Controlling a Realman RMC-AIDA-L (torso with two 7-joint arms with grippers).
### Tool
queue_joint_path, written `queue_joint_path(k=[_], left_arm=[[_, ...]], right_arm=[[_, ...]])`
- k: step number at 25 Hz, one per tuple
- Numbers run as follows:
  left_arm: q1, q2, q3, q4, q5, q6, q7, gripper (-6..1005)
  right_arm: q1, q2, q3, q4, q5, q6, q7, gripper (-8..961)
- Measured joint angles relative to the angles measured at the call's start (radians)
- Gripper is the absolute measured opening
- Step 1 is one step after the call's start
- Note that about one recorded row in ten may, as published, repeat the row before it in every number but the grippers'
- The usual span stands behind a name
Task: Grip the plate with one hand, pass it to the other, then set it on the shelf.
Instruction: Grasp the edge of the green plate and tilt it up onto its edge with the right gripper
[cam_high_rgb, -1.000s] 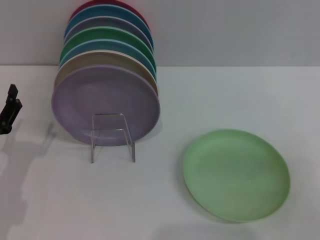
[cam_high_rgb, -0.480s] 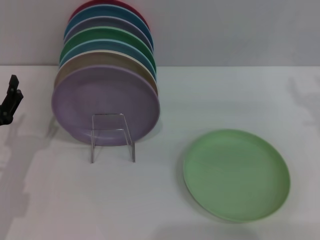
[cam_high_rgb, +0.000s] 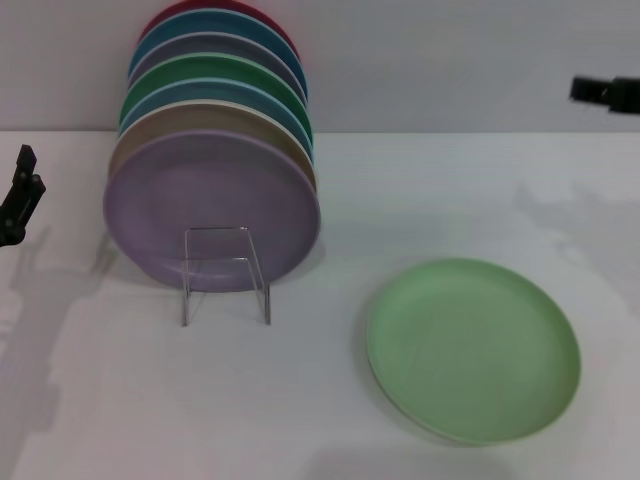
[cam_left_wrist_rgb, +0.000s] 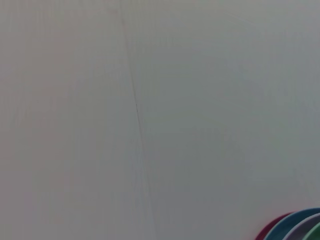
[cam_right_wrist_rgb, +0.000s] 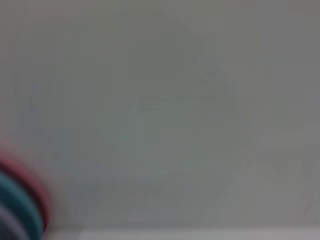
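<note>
White tabletop (cam_high_rgb: 330, 400) bearing the plate (cam_high_rgb: 472, 348) shows only from the head; both hands are open.

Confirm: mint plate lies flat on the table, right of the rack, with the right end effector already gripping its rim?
Not quite. The head view shows the plate flat on the table, right of the rack, but nothing grips it. The right end effector is up at the far right edge, well clear of the plate. The left end effector sits at the left edge.

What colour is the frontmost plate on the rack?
Lilac plate, seen best in the head view.
</note>
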Motion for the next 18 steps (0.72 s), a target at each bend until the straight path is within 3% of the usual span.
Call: queue_joint_path(k=[3,8,18], left_arm=[[-0.004,0.000,-0.004,0.002,0.000,0.000,0.000,835],[-0.002,0.000,-0.020,0.007,0.000,-0.001,0.000,833],[-0.002,-0.001,-0.022,0.009,0.000,-0.003,0.000,831]], right_arm=[[0.064,-0.001,0.065,-0.001,0.046,0.199,-0.018,786],[0.110,0.000,0.109,-0.003,0.056,0.393,-0.014,786],[0.150,-0.007,0.142,-0.087,0.044,0.620,0.003,787]])
